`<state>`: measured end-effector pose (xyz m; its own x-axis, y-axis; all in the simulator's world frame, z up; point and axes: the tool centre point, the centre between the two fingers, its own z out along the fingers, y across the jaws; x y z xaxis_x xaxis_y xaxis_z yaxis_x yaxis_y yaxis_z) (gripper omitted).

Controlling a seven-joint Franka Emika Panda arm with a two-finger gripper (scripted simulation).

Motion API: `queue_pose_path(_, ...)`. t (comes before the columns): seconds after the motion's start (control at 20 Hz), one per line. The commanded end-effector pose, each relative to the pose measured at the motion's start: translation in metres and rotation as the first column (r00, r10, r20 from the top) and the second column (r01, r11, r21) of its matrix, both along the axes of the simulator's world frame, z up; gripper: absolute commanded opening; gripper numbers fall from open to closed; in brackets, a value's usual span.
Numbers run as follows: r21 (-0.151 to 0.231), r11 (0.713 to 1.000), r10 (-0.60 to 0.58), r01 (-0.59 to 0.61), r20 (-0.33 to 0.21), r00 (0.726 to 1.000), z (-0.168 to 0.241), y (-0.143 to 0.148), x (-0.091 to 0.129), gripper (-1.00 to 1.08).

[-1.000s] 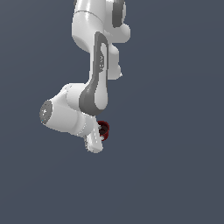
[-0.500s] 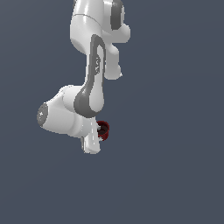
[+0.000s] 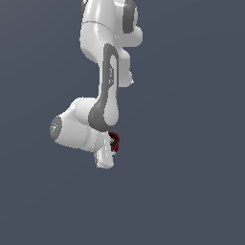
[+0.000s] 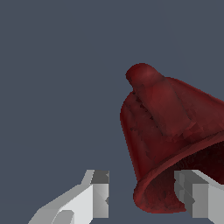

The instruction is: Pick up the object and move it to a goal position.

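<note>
Plain slate-grey backdrop all around; the dark red mug [image 4: 170, 135] sits tilted between the 2 spread fingers [image 4: 98, 194], rim against one.

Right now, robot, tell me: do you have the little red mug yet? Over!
Pincer open, one fingertip inside the mug's rim, the other outside. Red mug not clamped. Nothing else in the way.

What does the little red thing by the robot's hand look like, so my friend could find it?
Follow the big white arm down to its gripper. Tucked against the gripper, on the exterior view's right, is a tiny dark red mug with a side handle and a dark inside. It is the only red thing; everything else is white or grey.
</note>
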<state>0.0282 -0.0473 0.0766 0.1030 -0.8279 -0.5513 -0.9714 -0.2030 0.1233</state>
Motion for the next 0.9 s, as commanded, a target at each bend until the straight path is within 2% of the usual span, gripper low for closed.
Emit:
queue_pose_path(0.0,0.000,1.000,-0.001,0.001,0.001,1.000,-0.0027,0.0017,-0.0008,0.28)
queue_pose_path(0.05,0.000,1.000,-0.001,0.001,0.001,1.000,-0.0027,0.0017,-0.0008,-1.00)
queue_pose_path(0.85,0.000,1.000,-0.001,0.001,0.001,1.000,0.0050,0.0032,-0.0037,-1.00)
